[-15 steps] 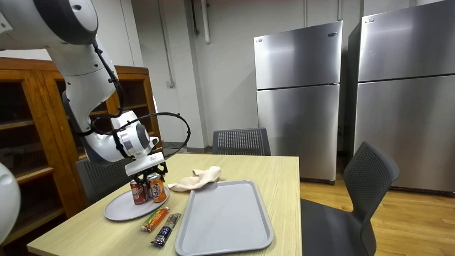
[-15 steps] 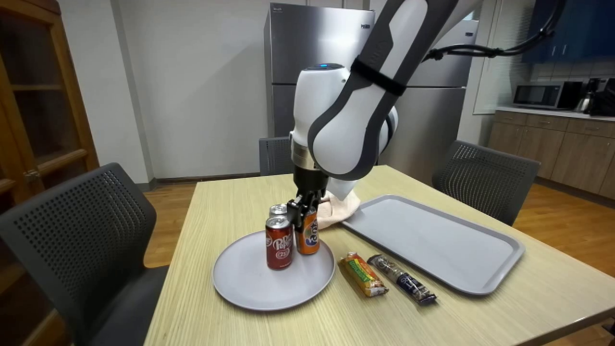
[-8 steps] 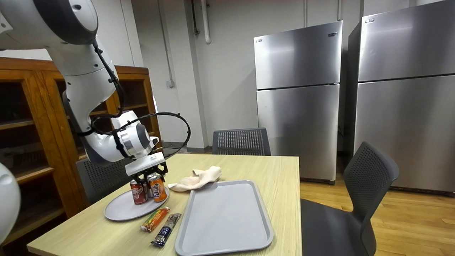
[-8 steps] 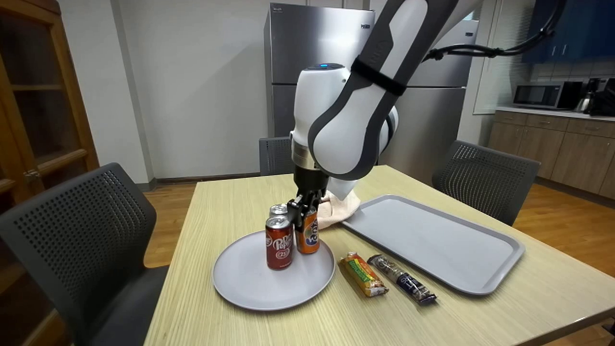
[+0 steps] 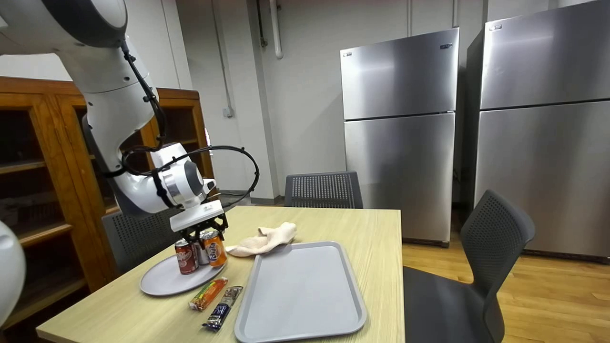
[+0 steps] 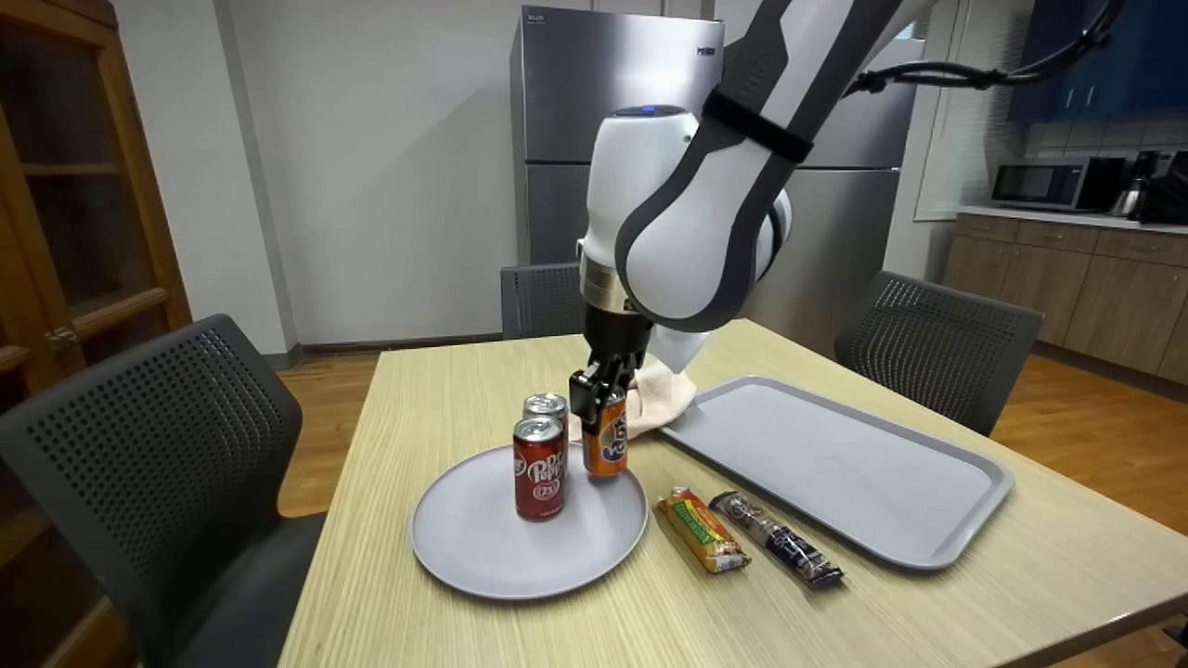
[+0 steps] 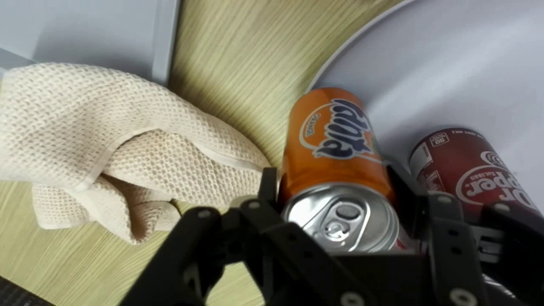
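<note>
An orange Fanta can (image 7: 333, 140) is clasped by the gripper (image 7: 335, 185), whose jaws are spread only as wide as the can, a finger being set against either side. The can is held roughly upright at the rim of the round plate (image 6: 483, 547); whether its base is raised off the plate cannot be made out. Farther in on the plate, a red Dr Pepper can (image 6: 540, 473) is stood upright, and beside it a silver can (image 5: 202, 255) is partly hidden. Just outside the plate, an orange-and-yellow bar (image 6: 703, 529) is laid on the table (image 6: 371, 631), with a dark-wrapped bar (image 6: 780, 540) placed next to it, farther from the plate. Beyond both bars from the plate, a grey tray (image 6: 845, 464) is set. Near the plate's rim, a crumpled cream cloth (image 7: 170, 165) is draped partly over the tray's corner.
</note>
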Tool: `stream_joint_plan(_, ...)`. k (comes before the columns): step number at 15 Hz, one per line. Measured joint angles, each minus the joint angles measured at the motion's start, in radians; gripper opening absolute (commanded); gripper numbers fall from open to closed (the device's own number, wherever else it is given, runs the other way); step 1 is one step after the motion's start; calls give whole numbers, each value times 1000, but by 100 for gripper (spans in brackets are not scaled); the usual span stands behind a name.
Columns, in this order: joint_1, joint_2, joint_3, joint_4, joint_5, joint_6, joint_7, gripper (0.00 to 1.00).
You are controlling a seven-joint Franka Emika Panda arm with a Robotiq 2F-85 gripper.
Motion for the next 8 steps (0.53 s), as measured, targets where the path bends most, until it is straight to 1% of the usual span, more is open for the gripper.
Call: stream_joint_plan(8, -40, -103, -31, -107, 4, 35, 8, 41)
